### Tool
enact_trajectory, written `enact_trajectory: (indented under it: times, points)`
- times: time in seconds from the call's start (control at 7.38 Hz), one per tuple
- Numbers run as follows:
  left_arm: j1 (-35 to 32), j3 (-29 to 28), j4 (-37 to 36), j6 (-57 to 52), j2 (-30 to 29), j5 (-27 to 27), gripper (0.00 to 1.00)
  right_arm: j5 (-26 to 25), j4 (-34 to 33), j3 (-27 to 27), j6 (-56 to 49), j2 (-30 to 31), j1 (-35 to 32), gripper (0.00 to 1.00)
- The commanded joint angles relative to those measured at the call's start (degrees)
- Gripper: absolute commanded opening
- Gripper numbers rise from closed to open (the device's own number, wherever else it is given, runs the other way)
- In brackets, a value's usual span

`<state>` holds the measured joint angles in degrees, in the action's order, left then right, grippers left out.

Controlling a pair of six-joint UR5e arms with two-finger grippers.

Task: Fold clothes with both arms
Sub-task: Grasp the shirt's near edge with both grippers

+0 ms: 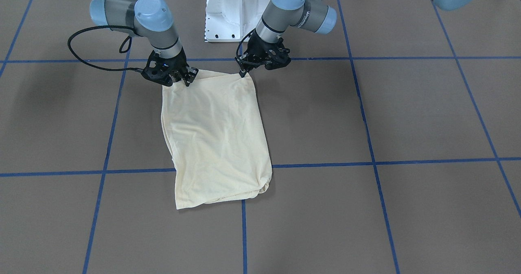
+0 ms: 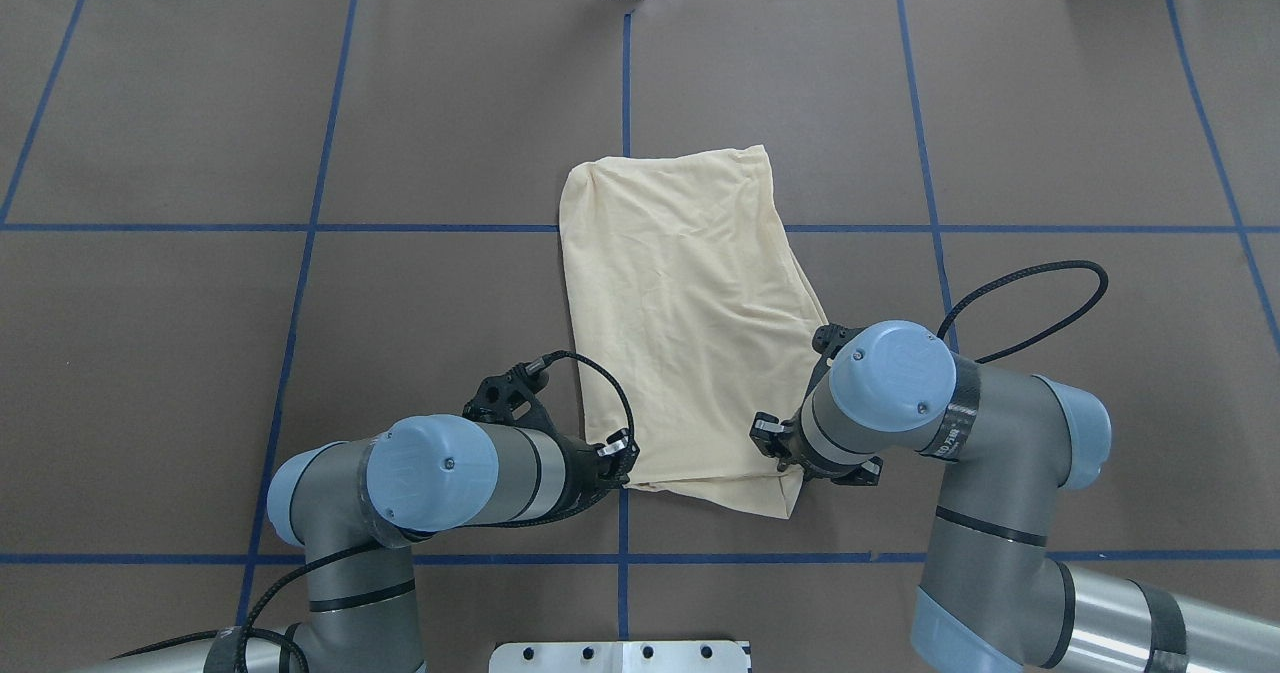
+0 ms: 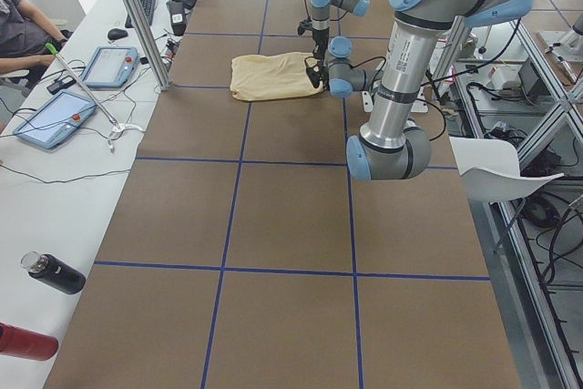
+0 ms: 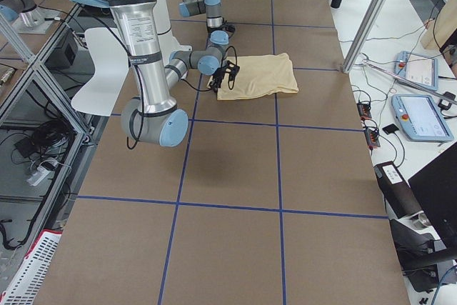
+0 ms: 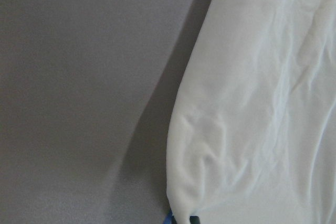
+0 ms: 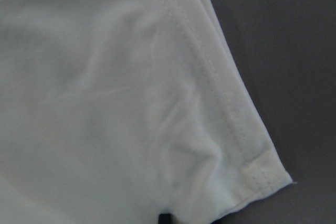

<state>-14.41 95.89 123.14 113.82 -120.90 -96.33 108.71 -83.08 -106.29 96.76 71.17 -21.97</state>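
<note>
A pale cream-yellow cotton shirt (image 2: 680, 323), folded into a long rectangle, lies flat around the middle of the brown bench (image 2: 300, 103), over a crossing of its blue tape lines (image 2: 440, 227). One short end of the shirt faces the robot-side edge of the bench. The black two-finger left gripper (image 1: 243, 73) is clenched on one corner of that end, and the black right gripper (image 1: 186, 78) is closing on the other. In both wrist views the cloth puckers toward the fingertips.
</note>
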Motion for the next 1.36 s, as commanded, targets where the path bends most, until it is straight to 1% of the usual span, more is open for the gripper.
enact_trajectory:
  times: [0.0, 0.41, 0.68, 0.81, 0.95, 1.22]
  points:
    - [0.0, 0.0, 0.0, 0.0, 0.0, 0.0, 0.0, 0.0, 0.0, -0.2, 0.0, -0.2, 0.0, 0.0]
    - [0.0, 0.1, 0.0, -0.1, 0.1, 0.0, 0.0, 0.7, -0.9, -0.8, -0.1, -1.6, -0.9, 0.0]
    - [0.0, 1.1, -0.1, -0.3, 0.7, -0.1, 0.0, 0.9, -5.5, -4.3, -0.1, -1.6, -1.0, 0.0]
    - [0.3, 1.6, -0.1, -0.3, 0.5, -0.1, 0.0, 0.9, -6.2, -5.1, -0.1, -1.5, -1.1, 0.0]
    - [2.1, 3.1, -1.0, -0.3, 0.7, -0.1, 0.0, 1.1, -6.2, -5.9, -0.1, -1.1, -1.1, 0.0]
    - [5.3, 7.6, -4.0, -1.6, 1.9, -0.1, 0.0, 3.9, -6.2, -7.7, -0.2, -0.3, 0.2, 0.0]
